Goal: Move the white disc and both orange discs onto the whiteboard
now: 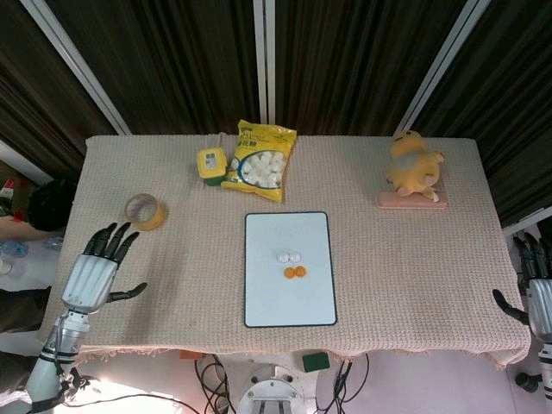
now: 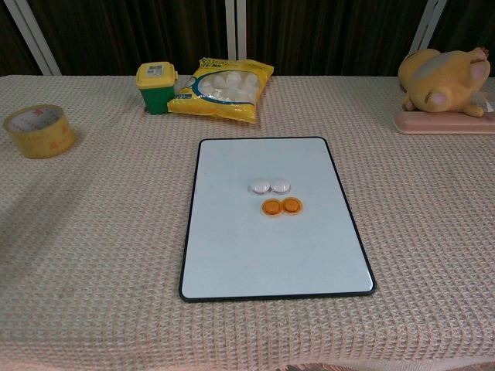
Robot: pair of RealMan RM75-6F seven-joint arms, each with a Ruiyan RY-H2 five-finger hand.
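Broadly, the worktop [image 1: 414, 285] is covered by a beige woven cloth, and the whiteboard [image 2: 232, 255] lies flat at its near middle. On the board, two white discs [image 2: 270, 186] sit side by side and touching, with two orange discs [image 2: 281, 206] just nearer, also side by side and touching; all four rest near the board's centre. A yellow snack bag [image 1: 260, 161] lies beyond the board's far edge, with a small green and yellow tub [image 1: 211, 166] just to its left. At far right, a yellow plush toy [image 1: 413, 167] rests on a pink base. A roll of yellow tape [image 1: 144, 211] stands at the left. The left robot hand [image 1: 92, 274] hangs at the worktop's near left edge, fingers spread apart, holding nothing. The right robot hand [image 1: 536, 291] shows only partly at the right border of the head view, off the worktop; I cannot tell how its fingers lie.
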